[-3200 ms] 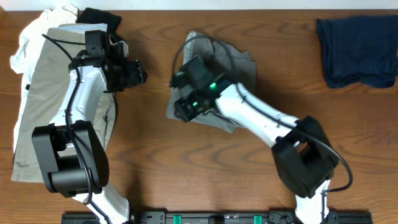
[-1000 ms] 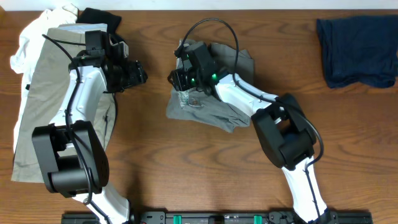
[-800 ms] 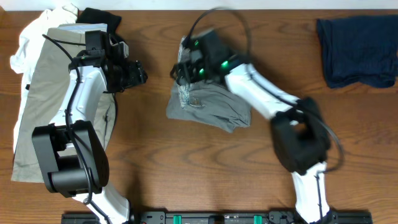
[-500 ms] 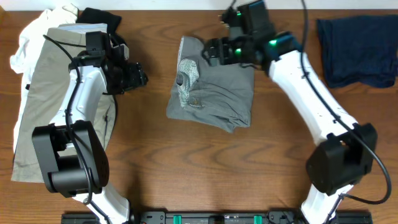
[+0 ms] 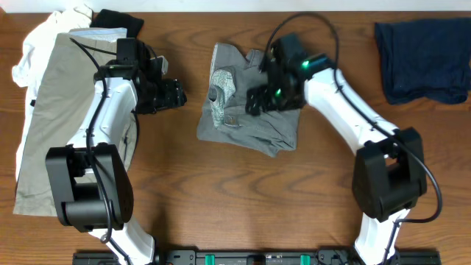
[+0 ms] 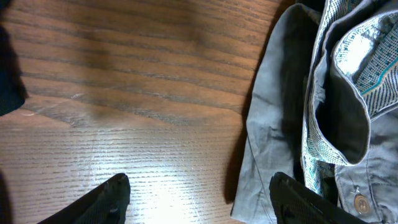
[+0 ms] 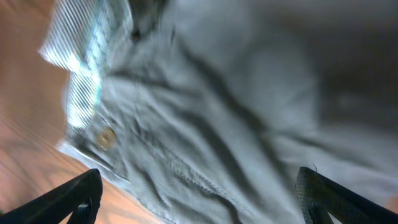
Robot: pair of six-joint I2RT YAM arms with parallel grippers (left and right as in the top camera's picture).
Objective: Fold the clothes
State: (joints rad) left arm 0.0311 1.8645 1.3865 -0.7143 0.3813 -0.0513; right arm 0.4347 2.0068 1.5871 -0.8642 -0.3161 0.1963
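Observation:
The grey shorts [image 5: 254, 121] lie crumpled mid-table, patterned waistband lining [image 5: 219, 88] turned out at their left. My left gripper [image 5: 179, 94] hovers just left of them. It is open [image 6: 199, 202] over bare wood, with one fingertip [image 6: 292, 196] above the shorts' edge [image 6: 273, 124]. My right gripper [image 5: 255, 101] hangs over the shorts' upper middle, open [image 7: 199, 199] and empty. Grey cloth [image 7: 236, 106] and a button [image 7: 107, 138] fill its view. Khaki shorts [image 5: 51, 110] lie at far left on a white piece [image 5: 33, 48].
A black piece [image 5: 118, 18] sits at the back left beside the white one. A navy piece [image 5: 423, 59] lies at the back right corner. Bare wooden table [image 5: 243, 199] stretches along the front. The left arm [image 5: 103, 140] overlaps the khaki shorts.
My right gripper opened and let go of the grey shorts, swung to the back, then came back over their middle. The left gripper shifted right toward the shorts.

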